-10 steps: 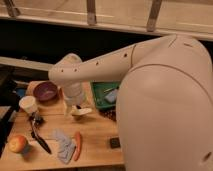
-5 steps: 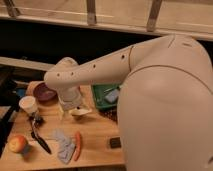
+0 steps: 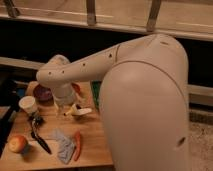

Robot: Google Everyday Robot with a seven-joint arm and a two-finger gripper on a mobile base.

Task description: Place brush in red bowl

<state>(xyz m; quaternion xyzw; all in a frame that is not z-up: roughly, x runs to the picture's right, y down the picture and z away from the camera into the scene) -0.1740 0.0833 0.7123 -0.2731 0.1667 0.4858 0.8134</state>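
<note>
The gripper was held above the desk's far edge, beside the red bowl; it was open and empty. The brush was laid near the left edge.

Kitchen-style setup: wooden counter with a purple bowl and white cup toward its far left corner, an apple at the left edge and a carrot near the front edge. Metal railing behind. The gripper hangs just beside the purple bowl.
</note>
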